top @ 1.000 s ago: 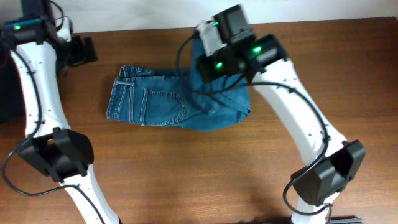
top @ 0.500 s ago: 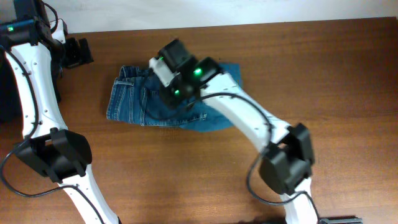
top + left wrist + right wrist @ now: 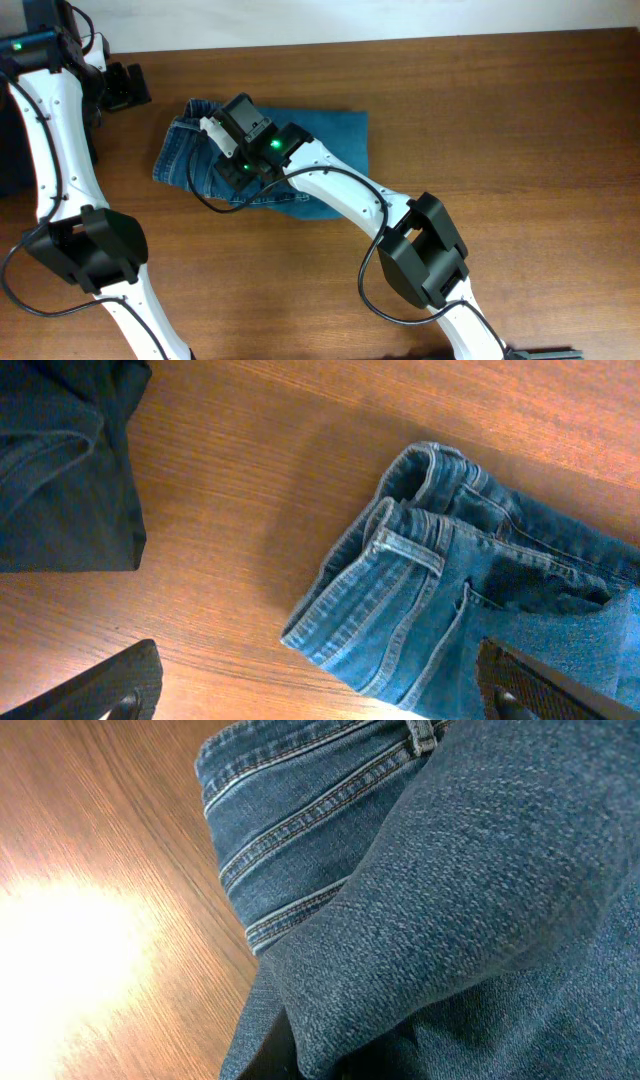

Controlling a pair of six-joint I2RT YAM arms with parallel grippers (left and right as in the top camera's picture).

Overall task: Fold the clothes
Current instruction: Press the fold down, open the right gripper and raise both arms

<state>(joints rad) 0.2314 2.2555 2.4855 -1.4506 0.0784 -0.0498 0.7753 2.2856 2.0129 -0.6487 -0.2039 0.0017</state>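
The blue denim jeans (image 3: 330, 135) lie on the wooden table (image 3: 520, 120), left of centre, with the waistband and pockets to the left. My right gripper (image 3: 232, 168) reaches across them and sits low over the waist end, shut on a fold of the denim. In the right wrist view the jeans (image 3: 450, 900) fill the right part of the frame and drape over the fingers, which are hidden. My left gripper (image 3: 125, 85) hovers at the far left, apart from the jeans. In its own view the left gripper (image 3: 320, 705) is open, with the waistband (image 3: 420, 550) ahead of it.
A black garment (image 3: 60, 460) lies on the table at the far left, beside the left gripper. The right arm's elbow (image 3: 420, 250) stands in front of the jeans, near the middle of the table.
The right gripper swept from the jeans' right end across to the left, carrying denim over the waist part. The waist end slid slightly left. The left arm barely moved.
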